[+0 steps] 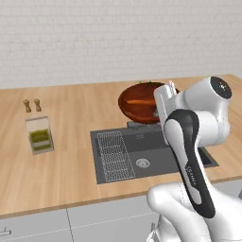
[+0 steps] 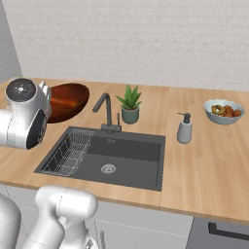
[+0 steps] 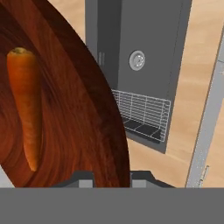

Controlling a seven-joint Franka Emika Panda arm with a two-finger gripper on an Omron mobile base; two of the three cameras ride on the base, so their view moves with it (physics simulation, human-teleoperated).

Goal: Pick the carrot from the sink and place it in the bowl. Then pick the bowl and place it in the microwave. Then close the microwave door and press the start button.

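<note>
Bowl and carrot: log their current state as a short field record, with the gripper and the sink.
carrot: lying inside the bowl, out of the sink
bowl: tilted and raised above the counter, behind the sink
gripper: fingers closed over the bowl's rim, one each side
sink: holds a wire rack; no carrot in it
stage: carrot placed; bowl lifted, not yet in the microwave

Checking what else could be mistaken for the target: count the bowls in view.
2. The wooden bowl with the carrot hangs lifted behind the sink. The pale fruit bowl sits on the counter far right. Others may be hidden.
</note>
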